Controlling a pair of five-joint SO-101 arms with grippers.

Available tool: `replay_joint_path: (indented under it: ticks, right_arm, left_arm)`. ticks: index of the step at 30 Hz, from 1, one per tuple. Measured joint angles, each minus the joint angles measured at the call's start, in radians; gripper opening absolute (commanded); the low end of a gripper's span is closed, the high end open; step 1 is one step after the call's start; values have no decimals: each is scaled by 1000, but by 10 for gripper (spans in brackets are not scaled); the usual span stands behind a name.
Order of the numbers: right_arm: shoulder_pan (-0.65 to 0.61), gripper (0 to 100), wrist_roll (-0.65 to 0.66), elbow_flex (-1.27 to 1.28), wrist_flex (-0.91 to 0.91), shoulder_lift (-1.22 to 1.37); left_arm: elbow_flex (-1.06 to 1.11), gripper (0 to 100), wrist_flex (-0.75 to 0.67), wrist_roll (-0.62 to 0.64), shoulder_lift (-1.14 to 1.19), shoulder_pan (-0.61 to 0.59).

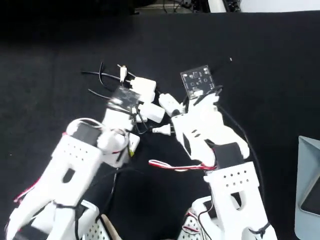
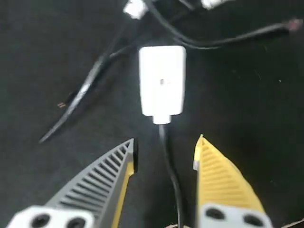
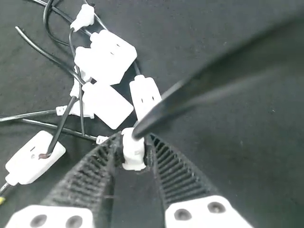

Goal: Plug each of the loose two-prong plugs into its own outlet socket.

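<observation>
Table (image 1: pixel 280 75): gear bunched at centre. Left jaws open, straddling the cord (image 2: pixel 173 180) of a socket block (image 2: pixel 162 80). Right jaws clamped on plug (image 3: pixel 133 154), just beside outlet socket (image 3: pixel 145 95). I'd square it up, then push straight.

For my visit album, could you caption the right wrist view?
The right gripper pinches a white plug close to a white outlet socket, amid black cords on the dark table.

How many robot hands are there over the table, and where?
2. The left hand is open, near a white block. The right hand is shut on a white plug.
</observation>
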Motion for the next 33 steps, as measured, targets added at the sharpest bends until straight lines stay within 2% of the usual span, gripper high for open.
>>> replay_joint_path:
  ticks: [3,12,20,27,33]
  right_arm:
    - [2,11,0,0,0,0]
    - [2,11,0,0,0,0]
    - [2,11,0,20,-5,0]
    - [5,11,0,35,-26,2]
    - [3,11,0,35,-26,2]
  left_arm:
    - [0,215,-49,35,71,38]
    - [18,215,-296,51,308,48]
    - [-29,213,-307,49,474,9]
    - [-43,210,-307,-37,494,-95]
    - [-46,214,-308,-51,494,-130]
